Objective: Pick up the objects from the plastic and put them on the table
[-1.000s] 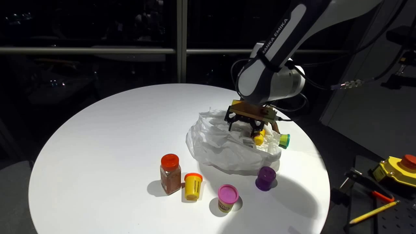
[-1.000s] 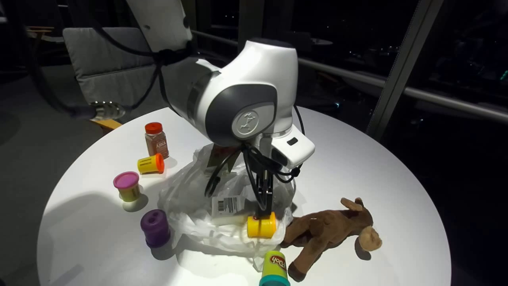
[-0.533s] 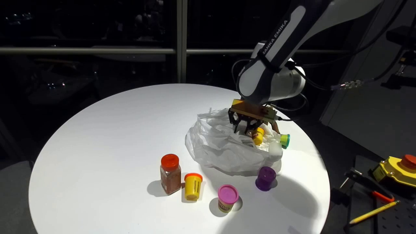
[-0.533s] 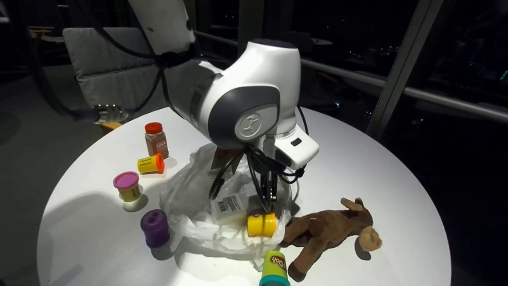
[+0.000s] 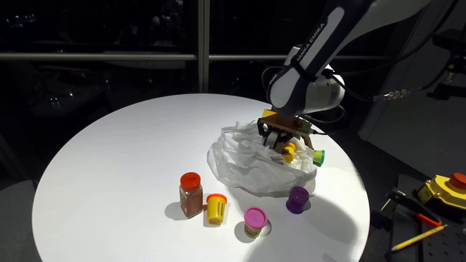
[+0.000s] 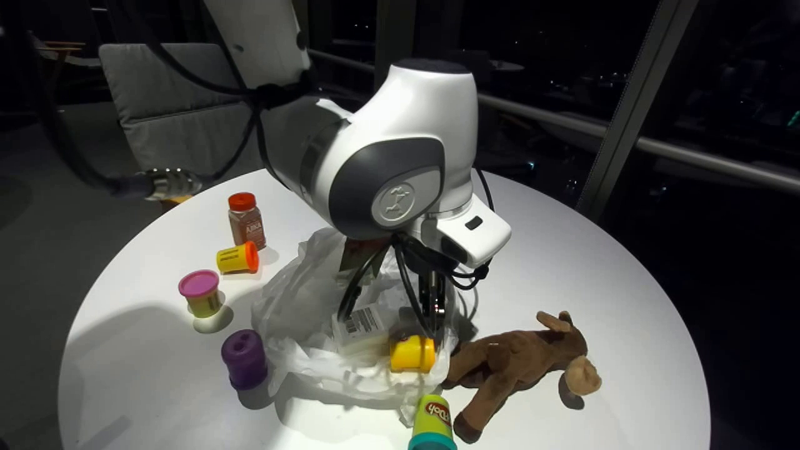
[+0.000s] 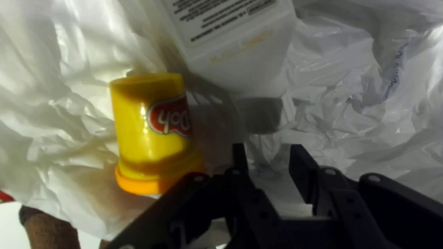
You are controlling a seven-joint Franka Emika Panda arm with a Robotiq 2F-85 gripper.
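With the claw (image 7: 268, 153) partly spread and empty, the yellow tub (image 7: 143, 135) lies below and beside it in the plastic bag (image 5: 251, 173); I judge it light, stiff, slick: grip across mid-body.

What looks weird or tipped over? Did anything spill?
The yellow tub beside the jar lies on its side. So does the other yellow tub on the plastic. It looks odd because the pink-lidded tub stands upright. I see no spill.
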